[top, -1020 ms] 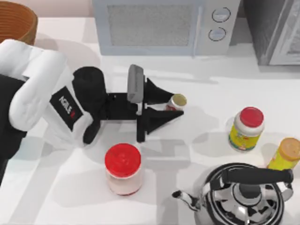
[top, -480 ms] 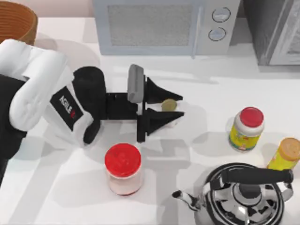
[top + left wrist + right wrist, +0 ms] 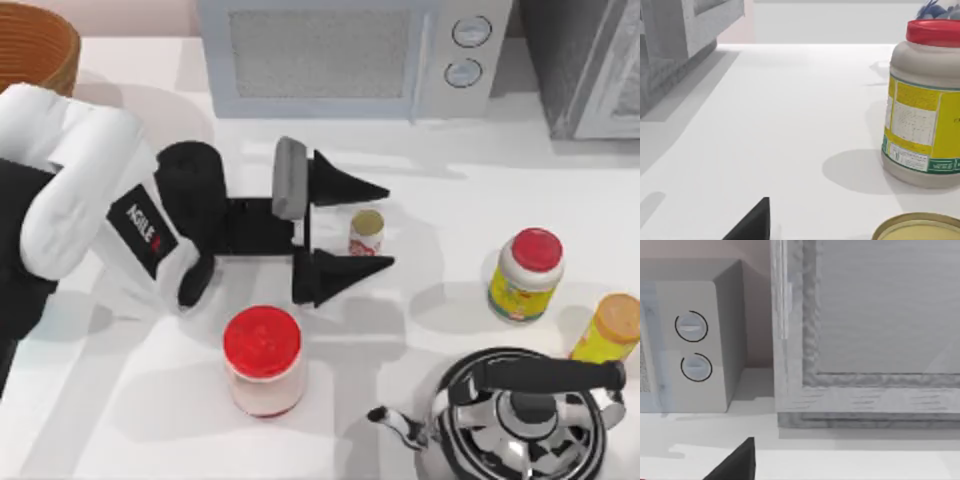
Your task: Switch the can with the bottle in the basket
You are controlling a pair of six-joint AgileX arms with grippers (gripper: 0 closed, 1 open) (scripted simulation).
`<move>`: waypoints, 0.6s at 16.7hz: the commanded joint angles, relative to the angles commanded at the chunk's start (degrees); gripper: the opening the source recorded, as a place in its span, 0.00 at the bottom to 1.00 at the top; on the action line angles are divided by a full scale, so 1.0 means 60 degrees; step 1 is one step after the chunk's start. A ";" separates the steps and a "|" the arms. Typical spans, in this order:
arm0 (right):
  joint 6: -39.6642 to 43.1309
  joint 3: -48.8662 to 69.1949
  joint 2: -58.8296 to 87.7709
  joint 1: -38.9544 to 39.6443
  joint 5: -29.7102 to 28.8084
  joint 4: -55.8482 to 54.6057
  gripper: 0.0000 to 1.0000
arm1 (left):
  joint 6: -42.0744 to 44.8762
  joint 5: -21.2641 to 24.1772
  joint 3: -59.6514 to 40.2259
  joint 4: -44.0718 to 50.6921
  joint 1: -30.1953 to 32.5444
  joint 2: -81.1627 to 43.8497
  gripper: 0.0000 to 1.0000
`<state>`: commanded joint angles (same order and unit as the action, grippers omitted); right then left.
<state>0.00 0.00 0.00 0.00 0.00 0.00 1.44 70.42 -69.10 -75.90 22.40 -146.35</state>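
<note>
One small can (image 3: 367, 231) stands upright between the spread jaws of my left gripper (image 3: 352, 228), touching neither.
Light, rigid and smooth-sided by my guess, so I'd pinch it mid-body; bare white table (image 3: 440, 200) lies around the fingertips, the yellow-label jar (image 3: 525, 274) well beyond them.

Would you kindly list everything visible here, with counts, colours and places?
can: 1, white with red print, olive-gold top, table centre, between the open fingers
basket: 1, golden-brown wicker, far left corner
microwave: 1, grey, back centre
red-lidded pale jar: 1, near centre
yellow-label jar: 1, red lid, right
yellow container: 1, orange top, right edge
kettle: 1, chrome, black handle, near right
left gripper: 1, black, open around the can
</note>
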 joint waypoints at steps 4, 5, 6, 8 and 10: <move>0.0000 0.0000 0.0000 0.0000 0.0000 0.0000 1.00 | 0.0000 0.0000 0.0000 0.0000 0.0000 0.0000 1.00; 0.0000 0.0000 0.0000 0.0000 0.0000 0.0000 1.00 | 0.0000 -0.0001 0.0003 0.0001 -0.0034 0.0000 1.00; 0.0000 0.0000 0.0000 0.0000 0.0000 0.0000 1.00 | 0.0000 -0.0001 0.0003 0.0001 -0.0034 0.0000 1.00; 0.0000 0.0000 0.0000 0.0000 0.0000 0.0000 1.00 | 0.0003 -0.0225 0.0172 0.0219 -0.0165 0.0289 1.00; 0.0000 0.0000 0.0000 0.0000 0.0000 0.0000 1.00 | 0.0009 -0.0711 0.0569 0.0722 -0.0427 0.0982 1.00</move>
<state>0.00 0.00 0.00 0.00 0.00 0.00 1.50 66.15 -65.68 -71.57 19.83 -140.46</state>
